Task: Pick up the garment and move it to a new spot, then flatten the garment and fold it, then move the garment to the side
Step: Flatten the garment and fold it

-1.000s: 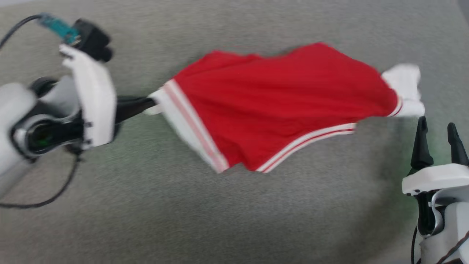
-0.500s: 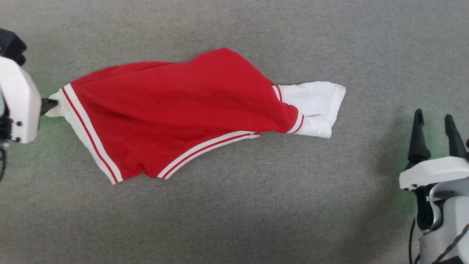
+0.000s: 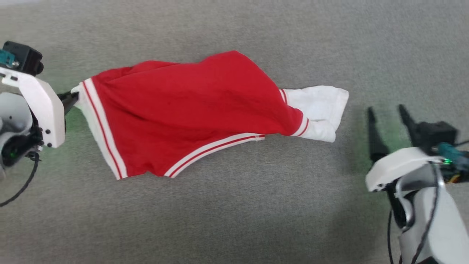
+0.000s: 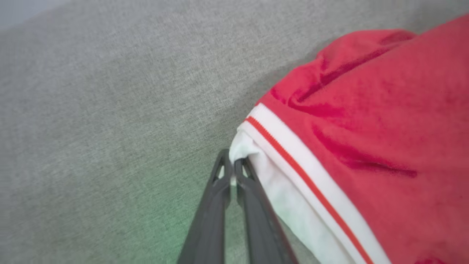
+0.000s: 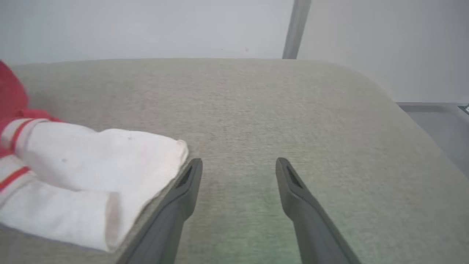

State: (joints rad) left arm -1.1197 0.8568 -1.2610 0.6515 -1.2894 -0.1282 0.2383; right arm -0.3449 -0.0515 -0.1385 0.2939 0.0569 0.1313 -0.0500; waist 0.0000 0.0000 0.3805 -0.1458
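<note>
The garment [image 3: 190, 113], a red jersey with white sleeves and red-and-white striped trim, lies bunched across the grey cloth surface, its print hidden. At the far left my left gripper [image 3: 73, 98] is shut on a white corner of the garment [image 4: 340, 139]; in the left wrist view its two fingers [image 4: 234, 172] pinch that white fabric. My right gripper [image 3: 386, 112] stands open to the right of the white sleeve [image 3: 320, 110], not touching it. Seen from the right wrist, the sleeve [image 5: 88, 172] lies just left of my open right gripper [image 5: 238, 163].
The grey fabric surface [image 3: 234, 220] stretches all around the garment. In the right wrist view its rounded far edge [image 5: 366, 79] meets a pale wall with a grey upright post [image 5: 295, 29].
The left gripper dragged the garment leftward across the surface, then eased slightly back right. The right arm has tilted and shifted left toward the white sleeve.
</note>
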